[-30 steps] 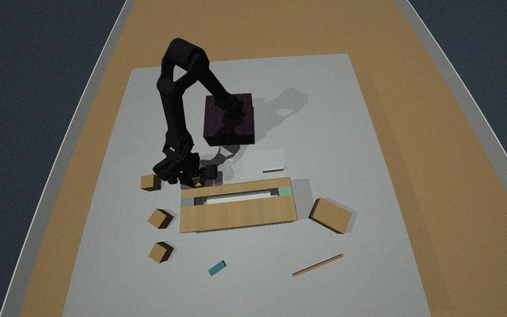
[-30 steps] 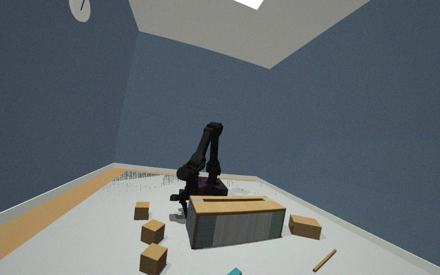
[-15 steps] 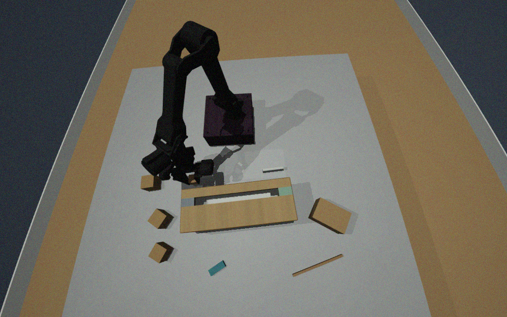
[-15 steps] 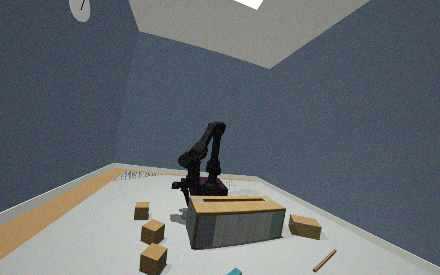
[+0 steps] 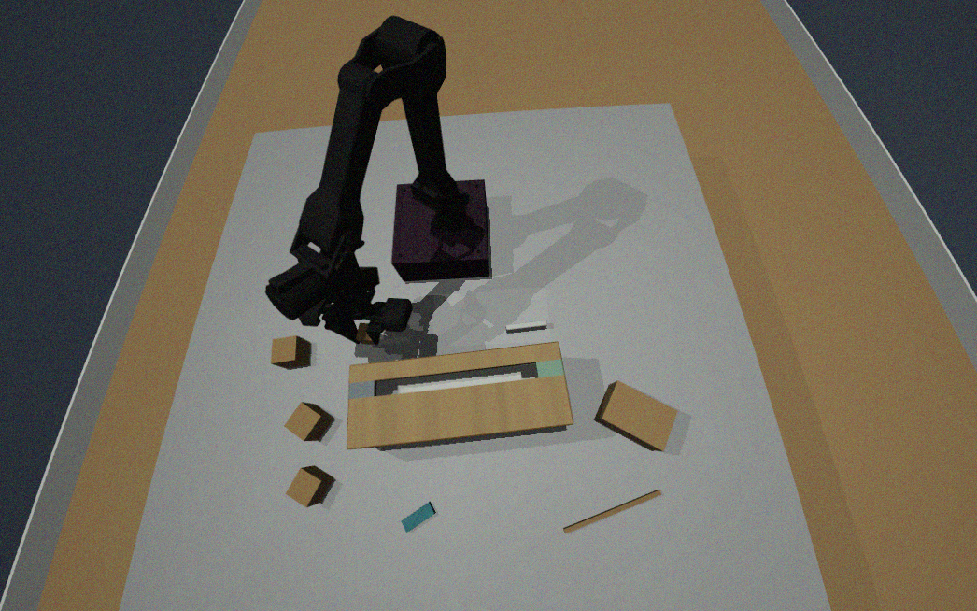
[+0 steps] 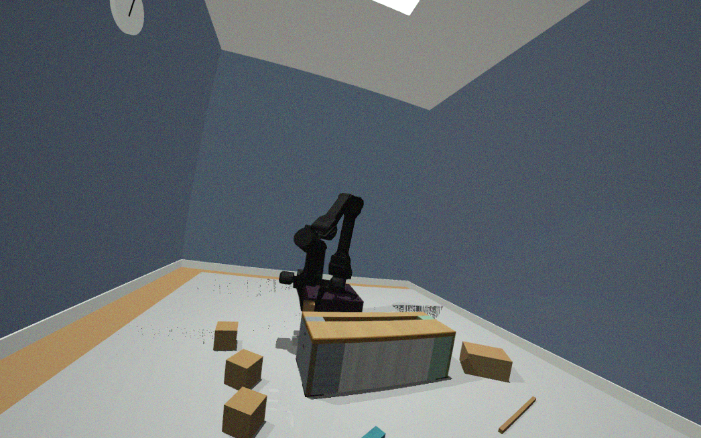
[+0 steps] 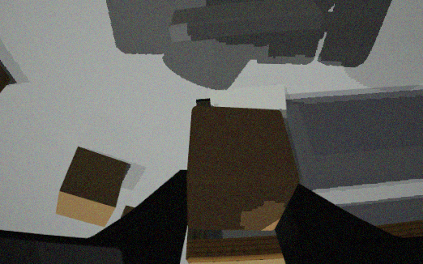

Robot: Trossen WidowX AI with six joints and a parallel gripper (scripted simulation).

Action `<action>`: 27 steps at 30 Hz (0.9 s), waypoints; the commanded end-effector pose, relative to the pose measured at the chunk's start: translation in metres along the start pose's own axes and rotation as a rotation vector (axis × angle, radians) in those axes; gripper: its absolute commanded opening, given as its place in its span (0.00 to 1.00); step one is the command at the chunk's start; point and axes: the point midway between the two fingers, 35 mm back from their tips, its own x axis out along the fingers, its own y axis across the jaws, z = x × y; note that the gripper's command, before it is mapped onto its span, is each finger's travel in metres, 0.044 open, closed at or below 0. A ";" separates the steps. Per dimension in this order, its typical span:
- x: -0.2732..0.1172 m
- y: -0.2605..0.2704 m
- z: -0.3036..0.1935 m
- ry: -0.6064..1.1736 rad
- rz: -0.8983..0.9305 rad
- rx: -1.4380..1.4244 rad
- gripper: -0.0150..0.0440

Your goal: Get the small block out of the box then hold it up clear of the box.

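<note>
Claw (image 5: 365, 334) (image 6: 308, 308) (image 7: 229, 180) is clamped on the task's block (image 5: 363, 332) (image 6: 308, 305) (image 7: 237, 170), a brown piece w/ one finger on each side. In the wrist view the block sits btwn the fingertips & pokes out past them, toward the top of that view; a lighter lit patch shows on its face, lower R. Fingers stand part-way apart, about the block's width.

Block is out of the box (image 5: 461, 413) (image 6: 386, 331) (image 7: 415, 227), up off the table (image 5: 211, 493) (image 6: 179, 353) (image 7: 38, 121), on the arm-base side, near the box's blue-grey end. Ext. view: it shows just above the box's back top edge, partly hidden, w/ the claw mostly in view. Exact ht. vs. the box top: can't tell.

Box stands upright, wood lid w/ a long slot, pale shelf visible thru it; green section at the opp. end. Arm (image 5: 347, 136) (image 6: 345, 234) arches up from its dark purple base (image 5: 404, 250) (image 6: 350, 293) & down to the claw.

Other stuff on the table: 3 cubes (image 5: 290, 351) (image 6: 242, 370) (image 7: 92, 178) off the blue-grey end, a bigger brick (image 5: 636, 415) (image 6: 486, 361) off the green end, plus a thin stick (image 5: 612, 511) (image 6: 517, 414) & a teal pc. (image 5: 417, 517) (image 6: 373, 433) on the side away from the arm base. White bar (image 5: 527, 327) lies btwn base & box.
</note>
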 end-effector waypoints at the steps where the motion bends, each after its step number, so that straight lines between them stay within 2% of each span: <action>1: -0.012 -0.003 0.005 -0.005 0.028 0.062 0.25; 20: -0.074 -0.014 0.023 0.052 0.169 0.365 0.25; 27: -0.079 -0.015 0.025 0.059 0.180 0.389 0.25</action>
